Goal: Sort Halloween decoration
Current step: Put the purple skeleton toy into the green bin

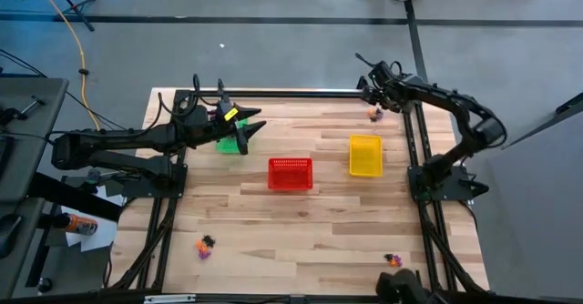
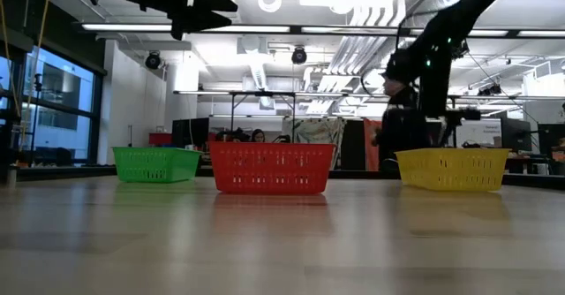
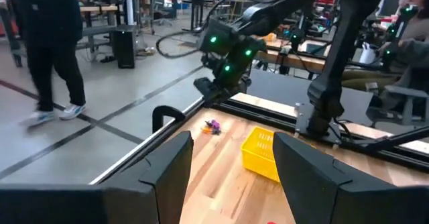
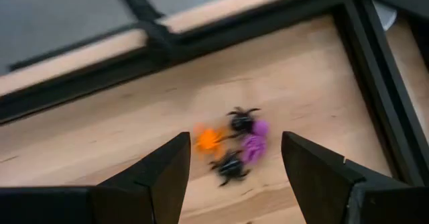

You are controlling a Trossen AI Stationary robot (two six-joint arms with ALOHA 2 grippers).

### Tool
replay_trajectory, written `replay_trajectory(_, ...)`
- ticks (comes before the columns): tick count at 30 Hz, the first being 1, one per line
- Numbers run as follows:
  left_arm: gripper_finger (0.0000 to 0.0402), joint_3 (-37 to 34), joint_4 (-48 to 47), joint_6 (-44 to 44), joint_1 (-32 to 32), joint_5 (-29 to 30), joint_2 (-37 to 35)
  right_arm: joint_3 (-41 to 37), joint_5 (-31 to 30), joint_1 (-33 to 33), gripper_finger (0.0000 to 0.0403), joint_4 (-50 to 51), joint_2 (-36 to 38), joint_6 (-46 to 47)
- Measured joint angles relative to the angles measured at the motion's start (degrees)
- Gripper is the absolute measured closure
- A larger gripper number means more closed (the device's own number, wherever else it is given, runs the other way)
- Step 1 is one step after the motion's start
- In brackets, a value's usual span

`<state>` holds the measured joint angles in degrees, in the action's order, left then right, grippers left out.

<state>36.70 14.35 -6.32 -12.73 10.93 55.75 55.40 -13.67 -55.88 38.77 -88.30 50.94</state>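
A small heap of Halloween decoration, purple, orange and black trinkets, lies on the table in its far right corner. My right gripper hangs open above the heap, pointing steeply down, one finger to either side of it and clear of it. It also shows in the high view. My left gripper is open and empty, held level in the air over the green basket. Two more trinket heaps lie near the front edge, one on the left and one on the right.
The red basket stands mid-table and the yellow basket to its right, near the right arm. A black frame rail runs along the far edge just behind the heap. A person walks on the floor beyond the table.
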Motion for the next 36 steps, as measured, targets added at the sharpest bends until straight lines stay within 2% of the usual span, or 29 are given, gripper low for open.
replay_trajectory(5,0.0205,0.01,0.00,4.08,-0.88,1.17,0.00,0.00,-0.14,-1.55,0.0174,0.02,-4.90,3.25)
replay_trajectory(10,0.0205,0.01,-0.02,4.41,-3.04,1.34,-0.04,0.00,-1.19,-1.38,0.0176,0.09,-8.67,6.68)
replay_trajectory(25,0.0205,0.01,-1.03,6.96,-8.80,1.28,-0.04,0.02,-4.21,0.01,0.0238,1.77,-9.85,8.30)
replay_trajectory(36,0.0205,0.01,-1.14,6.60,-10.29,1.28,-0.04,0.04,-6.75,1.55,0.0242,1.88,-11.67,8.06)
